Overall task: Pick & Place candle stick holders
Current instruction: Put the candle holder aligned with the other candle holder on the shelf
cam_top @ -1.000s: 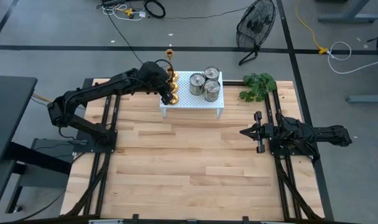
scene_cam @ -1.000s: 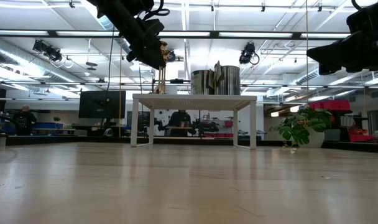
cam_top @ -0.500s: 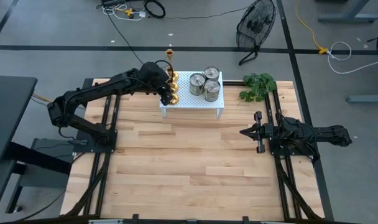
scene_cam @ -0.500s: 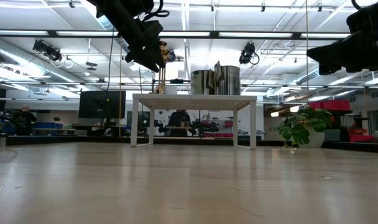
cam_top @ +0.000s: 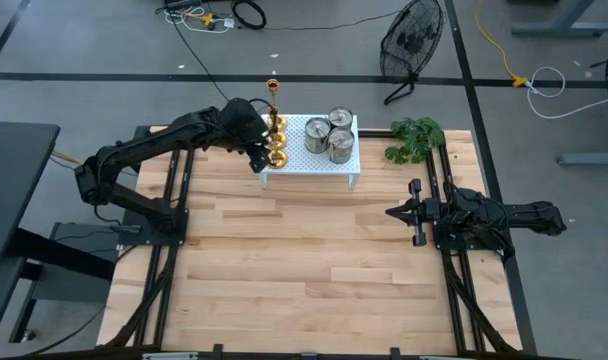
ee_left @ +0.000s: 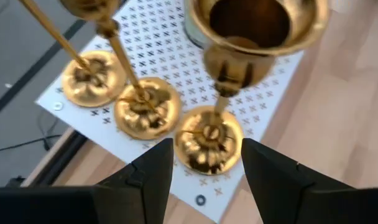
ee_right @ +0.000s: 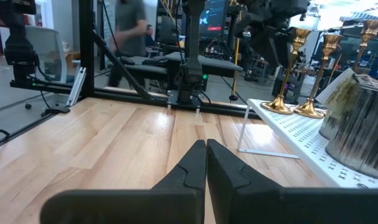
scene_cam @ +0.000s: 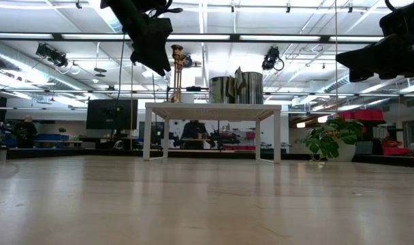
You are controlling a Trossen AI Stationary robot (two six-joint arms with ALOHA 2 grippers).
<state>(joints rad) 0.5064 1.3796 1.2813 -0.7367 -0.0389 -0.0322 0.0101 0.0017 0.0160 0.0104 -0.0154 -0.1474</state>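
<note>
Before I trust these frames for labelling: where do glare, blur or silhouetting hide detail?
Left wrist view: the nearest gold holder looms large and soft. Low view: the left end effector is a dark silhouette against ceiling lights. Right wrist view: a person in the background is blurred.

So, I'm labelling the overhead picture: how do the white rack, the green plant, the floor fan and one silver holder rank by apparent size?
High view, largest to smallest:
1. white rack
2. floor fan and green plant: they look too close in size to rank
3. silver holder
</note>
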